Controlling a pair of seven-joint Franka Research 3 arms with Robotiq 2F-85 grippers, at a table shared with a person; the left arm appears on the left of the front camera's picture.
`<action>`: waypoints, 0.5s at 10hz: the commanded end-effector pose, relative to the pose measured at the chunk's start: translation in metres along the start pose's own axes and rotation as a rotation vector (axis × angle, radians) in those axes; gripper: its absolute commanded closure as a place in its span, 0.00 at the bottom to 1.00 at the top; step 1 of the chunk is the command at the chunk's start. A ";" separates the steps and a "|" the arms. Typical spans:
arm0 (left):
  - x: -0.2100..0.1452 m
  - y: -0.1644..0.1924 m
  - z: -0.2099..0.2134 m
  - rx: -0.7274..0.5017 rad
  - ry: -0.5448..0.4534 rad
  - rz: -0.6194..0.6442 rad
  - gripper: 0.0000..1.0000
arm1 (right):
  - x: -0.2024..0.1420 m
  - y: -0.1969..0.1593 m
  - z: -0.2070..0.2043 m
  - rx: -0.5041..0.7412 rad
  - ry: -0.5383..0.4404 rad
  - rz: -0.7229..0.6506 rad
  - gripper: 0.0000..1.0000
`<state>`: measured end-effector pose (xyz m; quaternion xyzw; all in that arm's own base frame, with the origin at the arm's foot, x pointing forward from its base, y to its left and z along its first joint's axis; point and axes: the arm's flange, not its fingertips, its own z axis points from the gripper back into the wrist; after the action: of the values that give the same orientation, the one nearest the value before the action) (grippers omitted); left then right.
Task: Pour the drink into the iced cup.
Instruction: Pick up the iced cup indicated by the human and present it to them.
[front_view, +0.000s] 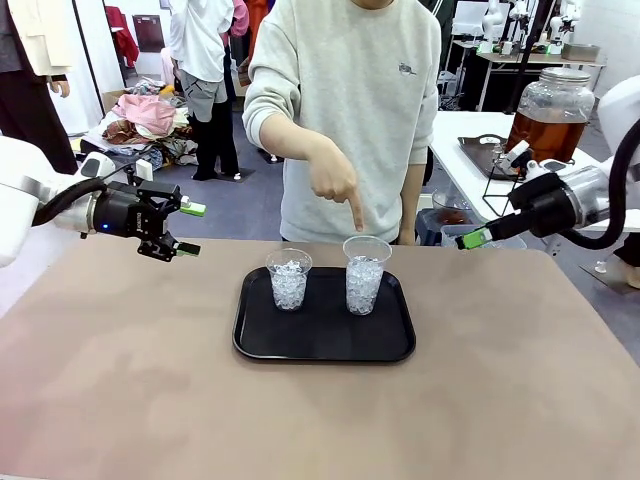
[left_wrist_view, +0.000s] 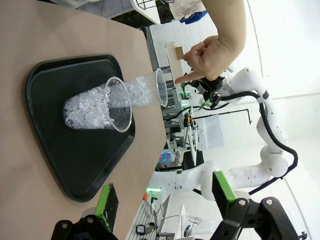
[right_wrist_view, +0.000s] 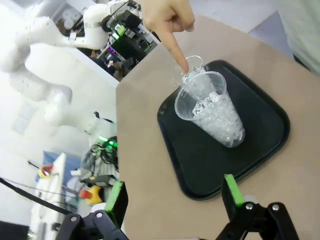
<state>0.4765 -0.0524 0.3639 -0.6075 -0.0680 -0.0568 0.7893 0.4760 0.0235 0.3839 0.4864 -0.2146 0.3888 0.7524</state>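
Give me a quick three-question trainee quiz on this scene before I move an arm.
1. True or false: the shorter cup and the taller cup on the black tray both hold ice.
2. Multiple choice: the person's hand points at A) the shorter cup, B) the taller cup, C) neither cup.
3. Fill in: the amber drink stands in a glass jar on the robot's ___ side.
Key: 1 true; 2 B; 3 right.
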 end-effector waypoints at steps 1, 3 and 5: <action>-0.001 0.000 0.001 -0.002 -0.002 0.001 0.00 | 0.003 -0.024 -0.015 -0.025 -0.016 0.240 0.00; -0.001 0.000 0.001 -0.002 -0.002 0.001 0.00 | 0.009 -0.037 -0.026 -0.041 -0.032 0.366 0.00; -0.001 0.000 0.001 -0.002 -0.002 0.001 0.00 | 0.017 -0.045 -0.038 -0.046 -0.044 0.435 0.00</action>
<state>0.4765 -0.0523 0.3638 -0.6075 -0.0680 -0.0567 0.7894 0.5116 0.0460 0.3567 0.4232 -0.3183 0.5188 0.6712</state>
